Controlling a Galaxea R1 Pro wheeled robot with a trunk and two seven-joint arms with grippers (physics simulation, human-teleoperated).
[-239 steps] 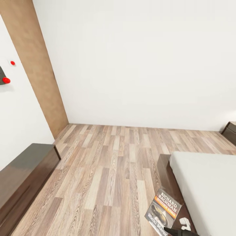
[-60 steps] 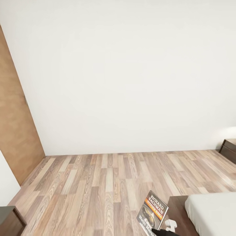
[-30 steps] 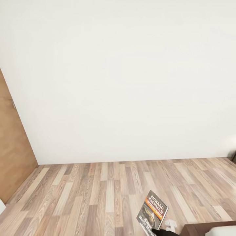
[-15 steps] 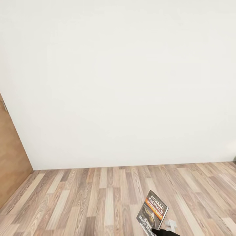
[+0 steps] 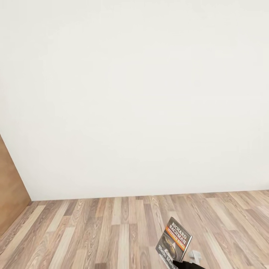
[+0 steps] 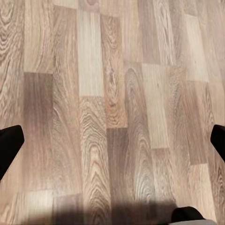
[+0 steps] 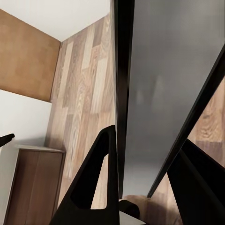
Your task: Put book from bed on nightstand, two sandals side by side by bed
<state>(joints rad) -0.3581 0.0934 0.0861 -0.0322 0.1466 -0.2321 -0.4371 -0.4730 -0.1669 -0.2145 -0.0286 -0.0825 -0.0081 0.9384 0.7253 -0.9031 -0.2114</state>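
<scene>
White wall [image 5: 142,93] takes up most of the head view now, above a strip of brown wood-plank floor [image 5: 93,231] and a sliver of brown door [image 5: 9,194] at the left edge. That is a real change: moments back the bed's dark frame and pale mattress sat in the lower right corner and a nightstand peeked in at the right edge, and both have slid out as the camera moved forward. So the robot is driving forward, not the furniture moving, and it reads as mid-transit with its cargo.

And the cargo is there! The book [image 5: 173,244], orange band and white lettering facing us, stands up off the floor at the bottom edge of the head view, carried by the right gripper [image 5: 185,263], clamped on its lower edge. The right wrist camera backs that up: both dark fingers [image 7: 93,183] sit either side of the book's grey edge.

The left gripper [image 6: 112,145] hangs over bare planks, fingertips spread wide at the frame's sides, holding nothing.

Which nightstand it is heading for I can't say, probably the one lately at the right. Sandals remain to be dealt with.
</scene>
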